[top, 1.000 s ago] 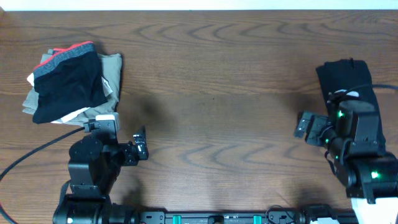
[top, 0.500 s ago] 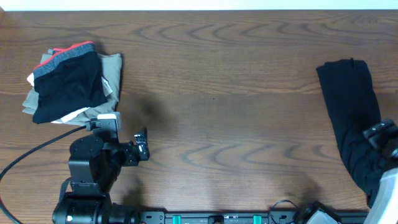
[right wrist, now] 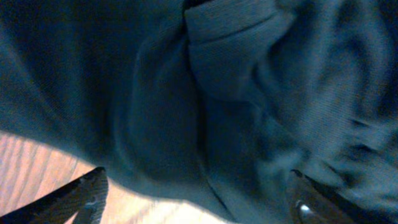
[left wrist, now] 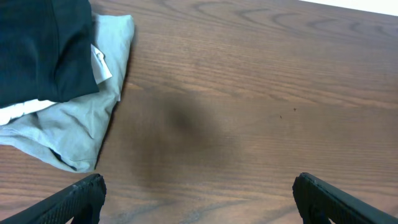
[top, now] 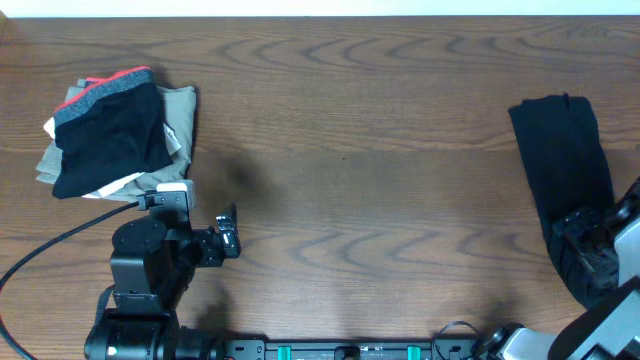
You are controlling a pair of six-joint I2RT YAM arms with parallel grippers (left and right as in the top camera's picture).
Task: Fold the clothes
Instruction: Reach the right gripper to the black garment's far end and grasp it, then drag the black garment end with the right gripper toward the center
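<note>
- the clothes (top: 560,160), one long black strip, lay at the right end of the tabletop (top: 380,150), running from the far side toward the near edge, close to the right border of the overhead view.
- the strip's far end sat square and flat; its near end was bunched under the right arm.
- the right end effector (top: 588,238) hung over that bunched end, hard against the picture's right border.
- the left end effector (top: 228,232) sat near the tabletop's near edge, just in front of a folded pile at the far left.
- that pile was a black piece with a grey-and-red band (top: 110,135) on top of a khaki garment (top: 182,112).
- a broad run of wood grain separated the pile from the clothes, well apart.
- the left wrist view showed the left end effector (left wrist: 199,208) with both fingers spread to the frame's sides, nothing between them but wood; the khaki garment (left wrist: 81,130) and the black piece (left wrist: 43,50) filled its upper left corner.
- the right wrist view alone showed the clothes (right wrist: 205,93) up close as creased, ribbed folds, with a sliver of wood at lower left.
- there the right end effector (right wrist: 199,205) had its fingers wide apart and fabric spanning the gap; i could not tell whether the tips touched it.
</note>
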